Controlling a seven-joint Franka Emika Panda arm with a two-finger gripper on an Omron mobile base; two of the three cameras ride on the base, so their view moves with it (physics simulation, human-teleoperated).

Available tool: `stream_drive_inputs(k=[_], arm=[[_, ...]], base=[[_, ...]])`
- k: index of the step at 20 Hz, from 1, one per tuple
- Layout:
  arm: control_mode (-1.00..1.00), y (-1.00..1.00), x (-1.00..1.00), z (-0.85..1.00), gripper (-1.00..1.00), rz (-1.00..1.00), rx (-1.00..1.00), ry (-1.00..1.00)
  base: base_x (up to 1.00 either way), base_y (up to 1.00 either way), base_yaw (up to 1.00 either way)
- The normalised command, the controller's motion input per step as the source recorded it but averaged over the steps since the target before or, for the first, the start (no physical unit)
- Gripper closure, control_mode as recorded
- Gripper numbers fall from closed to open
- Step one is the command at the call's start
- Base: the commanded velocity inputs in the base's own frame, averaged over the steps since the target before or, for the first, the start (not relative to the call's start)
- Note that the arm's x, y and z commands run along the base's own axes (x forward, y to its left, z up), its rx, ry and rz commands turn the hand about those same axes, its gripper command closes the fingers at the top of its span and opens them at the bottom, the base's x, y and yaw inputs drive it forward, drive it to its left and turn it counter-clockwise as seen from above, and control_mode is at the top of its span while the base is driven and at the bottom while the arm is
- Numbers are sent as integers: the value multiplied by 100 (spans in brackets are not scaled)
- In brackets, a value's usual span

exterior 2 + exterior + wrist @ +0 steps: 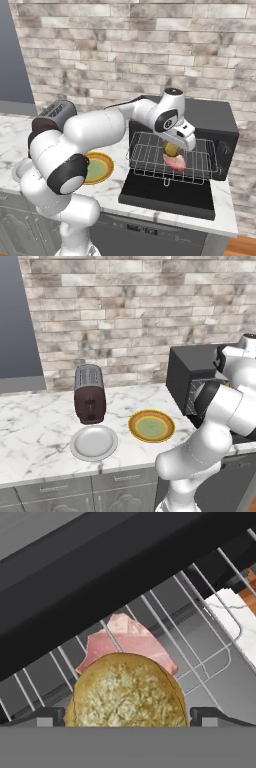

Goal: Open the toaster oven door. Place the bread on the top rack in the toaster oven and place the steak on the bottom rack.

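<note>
The toaster oven (212, 122) stands open, with its door (165, 197) folded flat onto the counter. My gripper (173, 146) is shut on the bread (125, 689), a round tan roll held just above the pulled-out top rack (145, 145). In the hand view a dark fingertip (47, 716) shows at each side of the roll. Through the wires of the top rack (165, 632), the pink steak (125, 644) lies directly under the bread on the bottom rack (197, 175). From the right base view, the steak (175, 161) sits mid-rack. From the left, my arm hides most of the toaster oven (192, 373).
A dark brown slot toaster (89, 393) stands at the back left of the marble counter. In front of it are a grey-white plate (93, 442) and a yellow-rimmed green plate (151, 426), both bare. The brick wall runs behind.
</note>
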Motion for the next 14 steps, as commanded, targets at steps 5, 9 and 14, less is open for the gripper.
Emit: stream_drive_inputs(k=[5, 9, 14], arm=[[-100, -1, 0, 10, -100, 0, 0, -3], [-100, 0, 0, 16, -100, 0, 0, -6], [-100, 0, -16, 22, -100, 0, 0, -5]], base=[[0, 0, 0], [0, 0, 0], [0, 0, 0]])
